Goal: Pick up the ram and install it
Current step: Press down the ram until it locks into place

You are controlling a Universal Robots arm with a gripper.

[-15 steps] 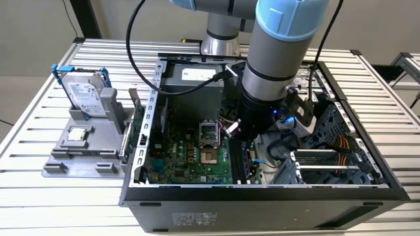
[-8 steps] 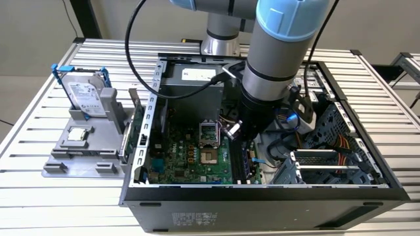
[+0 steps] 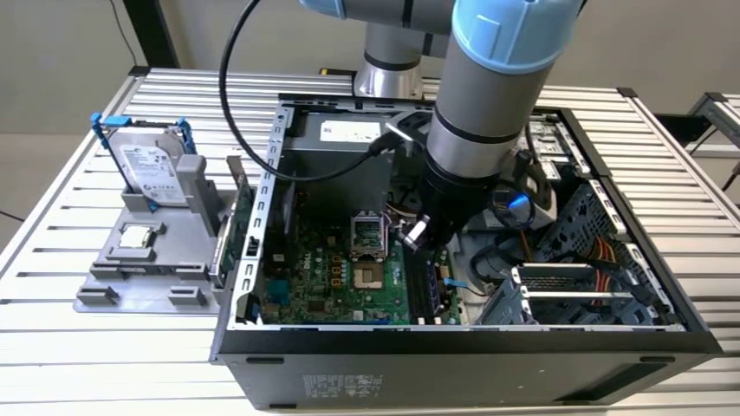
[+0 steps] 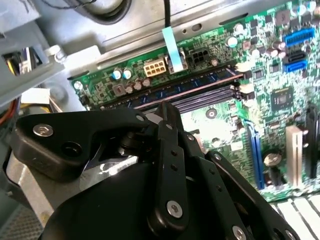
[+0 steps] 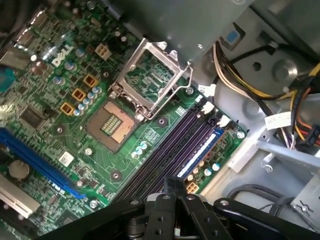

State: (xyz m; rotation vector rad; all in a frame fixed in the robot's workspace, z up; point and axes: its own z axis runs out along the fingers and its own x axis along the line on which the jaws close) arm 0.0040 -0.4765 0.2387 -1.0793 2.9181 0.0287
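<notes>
The ram (image 5: 197,154) sits in the outermost of the memory slots (image 5: 165,155) on the motherboard (image 5: 75,100), a long dark stick with a bluish face; in the second wrist view it (image 4: 175,91) lies along the board's edge beside the empty dark slots. The gripper (image 5: 175,187) hangs right over the end of those slots, its black jaws drawn together with nothing between them, tips just above the slot bank and apart from the stick. In the exterior view the gripper (image 3: 418,236) is down inside the open computer case (image 3: 463,347), which lies on its side on the slatted desk (image 3: 69,347).

Inside the case: the green motherboard with its open processor socket (image 5: 112,122) (the metal retaining frame (image 5: 150,80) is flipped up), bundles of wires (image 5: 240,75) and a drive cage (image 3: 567,290). Off towards the exterior view's left, a grey holder (image 3: 151,260) on the desk carries a silver hard drive (image 3: 148,169) in a blue frame, standing upright, and a green card (image 3: 231,230) at its side.
</notes>
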